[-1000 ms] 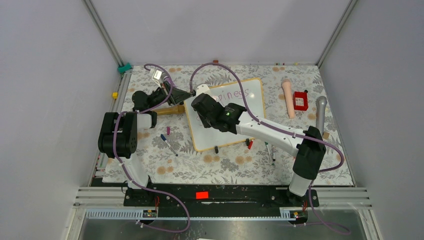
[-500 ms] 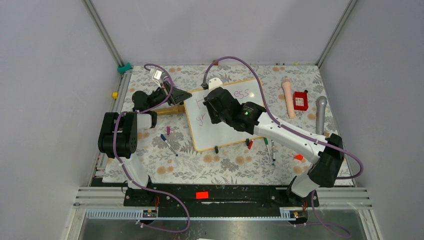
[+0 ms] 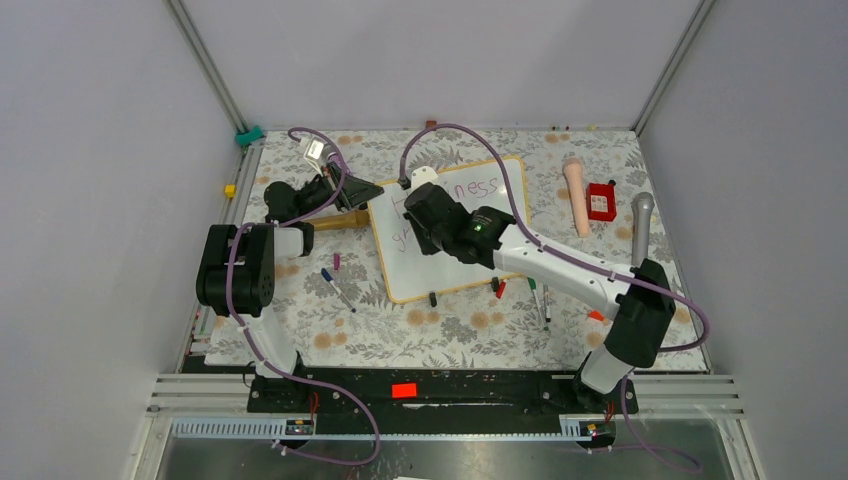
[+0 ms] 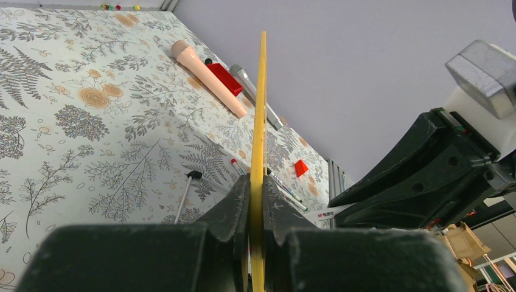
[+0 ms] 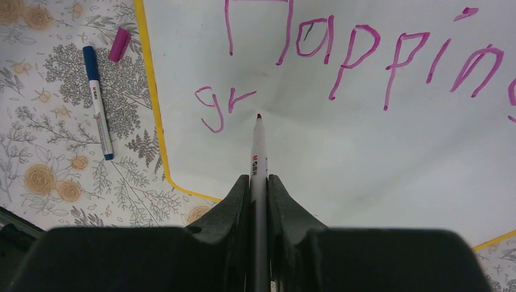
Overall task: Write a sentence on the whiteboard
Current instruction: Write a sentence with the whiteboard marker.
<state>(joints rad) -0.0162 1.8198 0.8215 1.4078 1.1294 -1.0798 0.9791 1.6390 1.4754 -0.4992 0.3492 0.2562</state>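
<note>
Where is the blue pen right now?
In the right wrist view the blue pen lies on the flowery tablecloth, just left of the whiteboard and its yellow rim, with a small pink cap near its top end.

Right arm (image 3: 560, 268) over whiteboard (image 3: 505, 235); pink lettering (image 3: 478, 187) partly visible.

Bare whiteboard (image 5: 341, 164) is lying open right of the pen tip (image 5: 258, 116). A blue marker (image 5: 98, 103) and pink cap (image 5: 119, 44) are cluttering the left side, apparently clear of the rim.
</note>
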